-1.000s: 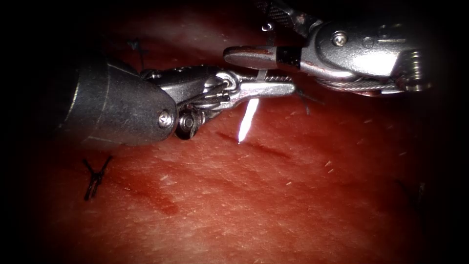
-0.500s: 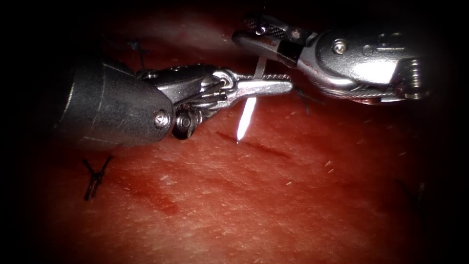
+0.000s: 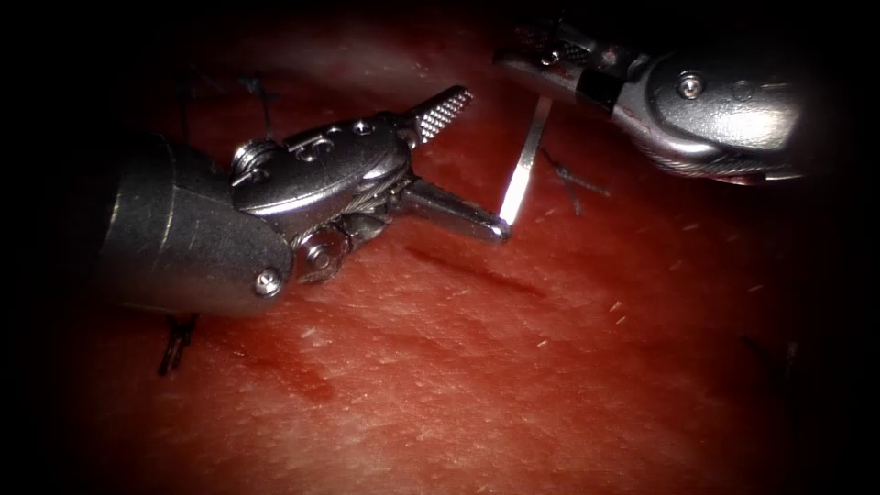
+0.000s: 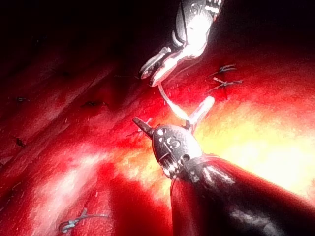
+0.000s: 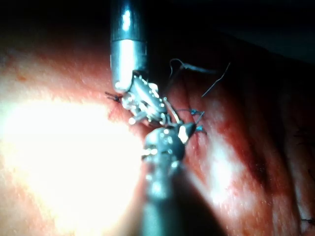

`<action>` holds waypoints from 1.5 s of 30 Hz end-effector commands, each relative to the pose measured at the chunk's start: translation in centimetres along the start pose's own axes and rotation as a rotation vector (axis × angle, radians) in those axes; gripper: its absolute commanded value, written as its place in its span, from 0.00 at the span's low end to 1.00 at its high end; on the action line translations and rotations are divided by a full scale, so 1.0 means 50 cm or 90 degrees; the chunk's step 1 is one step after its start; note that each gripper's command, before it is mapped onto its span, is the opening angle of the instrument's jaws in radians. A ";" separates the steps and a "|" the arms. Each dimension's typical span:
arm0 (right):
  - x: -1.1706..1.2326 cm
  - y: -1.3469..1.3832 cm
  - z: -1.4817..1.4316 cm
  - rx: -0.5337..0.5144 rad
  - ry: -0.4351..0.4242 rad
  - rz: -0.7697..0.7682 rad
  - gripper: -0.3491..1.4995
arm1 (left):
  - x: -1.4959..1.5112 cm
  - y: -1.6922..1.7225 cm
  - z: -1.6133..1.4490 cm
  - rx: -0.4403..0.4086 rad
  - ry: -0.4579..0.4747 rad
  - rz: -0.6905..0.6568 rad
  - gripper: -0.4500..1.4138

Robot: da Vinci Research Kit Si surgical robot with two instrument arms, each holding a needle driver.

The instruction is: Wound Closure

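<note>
In the endoscope view my right tool (image 3: 521, 53) comes in from the upper right with its jaws shut on the upper end of the curved needle (image 3: 524, 165). The needle hangs free above the tissue (image 3: 458, 385), its point just behind the dark cut (image 3: 477, 271) and beside one tip of my left tool's jaws. My left tool (image 3: 463, 160) stands with its jaws wide open, holding nothing. The left wrist view has the left tool (image 4: 174, 115) open, and the needle (image 4: 167, 98) runs up to the right tool (image 4: 149, 73).
Tied dark stitches sit on the tissue: one (image 3: 176, 341) by the left tool's shaft, one (image 3: 570, 180) right of the needle, one (image 3: 257, 92) at the far left. Loose thread (image 5: 197, 69) curls beyond both tools. Red fluid wets the surface.
The right jaws shut on the needle's upper end. Then the left jaws let go and opened wide. The right tool has carried the needle up and to the right.
</note>
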 end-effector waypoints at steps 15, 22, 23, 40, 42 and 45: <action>-0.0166 -0.0030 0.0074 0.035 0.079 -0.146 0.00 | -0.0121 0.0046 -0.0049 0.106 -0.260 0.148 0.54; -0.0181 -0.0040 0.0084 0.022 0.097 -0.197 0.00 | -0.0150 0.0060 -0.0018 0.105 -0.344 0.181 0.35; -0.0181 -0.0042 0.0085 0.019 0.100 -0.201 0.00 | -0.0153 0.0061 -0.0016 0.106 -0.353 0.182 0.33; -0.0206 -0.0074 0.0095 -0.021 0.122 -0.279 0.00 | -0.0230 0.0009 0.0009 0.181 -0.533 0.218 0.21; -0.0209 -0.0077 0.0097 -0.028 0.118 -0.292 0.00 | -0.0240 0.0006 0.0007 0.180 -0.544 0.219 0.22; -0.0221 -0.0086 0.0103 -0.036 0.115 -0.311 0.00 | -0.0259 0.0000 0.0007 0.170 -0.556 0.221 0.23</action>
